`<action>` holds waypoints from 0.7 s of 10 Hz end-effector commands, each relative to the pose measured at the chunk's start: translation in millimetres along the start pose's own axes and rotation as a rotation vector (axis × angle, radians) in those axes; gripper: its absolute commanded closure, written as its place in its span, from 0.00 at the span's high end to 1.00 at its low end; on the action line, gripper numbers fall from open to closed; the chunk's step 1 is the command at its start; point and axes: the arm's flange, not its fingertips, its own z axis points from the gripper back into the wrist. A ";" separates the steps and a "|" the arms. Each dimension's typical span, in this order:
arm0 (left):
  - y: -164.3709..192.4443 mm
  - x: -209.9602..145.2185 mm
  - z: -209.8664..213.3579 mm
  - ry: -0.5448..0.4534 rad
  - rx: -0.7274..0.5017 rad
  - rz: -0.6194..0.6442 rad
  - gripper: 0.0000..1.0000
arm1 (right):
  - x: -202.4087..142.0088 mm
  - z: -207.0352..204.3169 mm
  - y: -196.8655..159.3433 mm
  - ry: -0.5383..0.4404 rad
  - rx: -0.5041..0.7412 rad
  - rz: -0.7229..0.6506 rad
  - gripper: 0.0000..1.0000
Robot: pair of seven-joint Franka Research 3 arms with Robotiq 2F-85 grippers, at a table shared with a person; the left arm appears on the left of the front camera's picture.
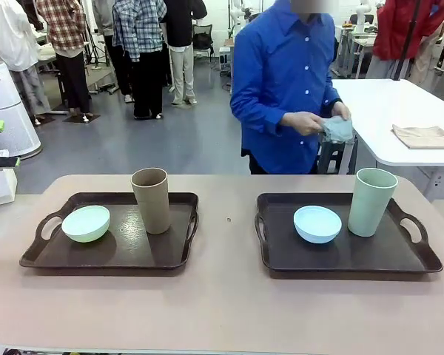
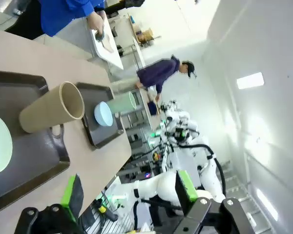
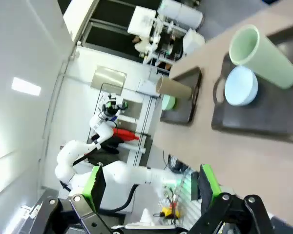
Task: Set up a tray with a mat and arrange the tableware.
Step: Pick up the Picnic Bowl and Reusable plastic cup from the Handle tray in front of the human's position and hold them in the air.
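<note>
Two dark brown trays lie on the table. The left tray point(image 1: 133, 250) holds a mint green bowl point(image 1: 86, 222) and a brown tumbler point(image 1: 151, 200). On the right tray point(image 1: 340, 259) stand a light blue bowl point(image 1: 317, 223) and a pale green tumbler point(image 1: 372, 201). Across the table a person in a blue shirt holds a folded grey-blue mat point(image 1: 338, 129) in both hands. My left gripper point(image 2: 129, 192) is open and hangs high out past the table's left end with nothing between its fingers. My right gripper point(image 3: 151, 185) is open too, high above the table and apart from everything.
A tan folded cloth point(image 1: 423, 136) lies on a white table point(image 1: 385, 111) behind and to the right. Bare tabletop point(image 1: 226, 222) runs between the two trays and along the near edge. Several people stand far back.
</note>
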 end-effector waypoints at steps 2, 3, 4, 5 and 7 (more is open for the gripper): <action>-16.6 -9.0 -11.6 0.007 0.086 0.061 1.00 | -32.7 -70.2 -9.0 0.105 -0.143 -0.076 1.00; -17.5 -8.2 -21.3 0.065 0.116 0.052 1.00 | -26.8 -77.0 -9.5 0.149 -0.182 -0.103 1.00; -18.8 -6.9 -26.3 0.100 0.157 0.039 1.00 | -23.1 -83.8 -8.3 0.188 -0.214 -0.116 1.00; -11.1 -3.6 -8.9 0.018 0.074 0.047 1.00 | -22.2 -89.6 -8.3 0.214 -0.245 -0.117 1.00; -11.1 -3.6 -8.9 0.018 0.074 0.047 1.00 | 11.8 -53.0 -13.0 0.169 -0.188 -0.116 1.00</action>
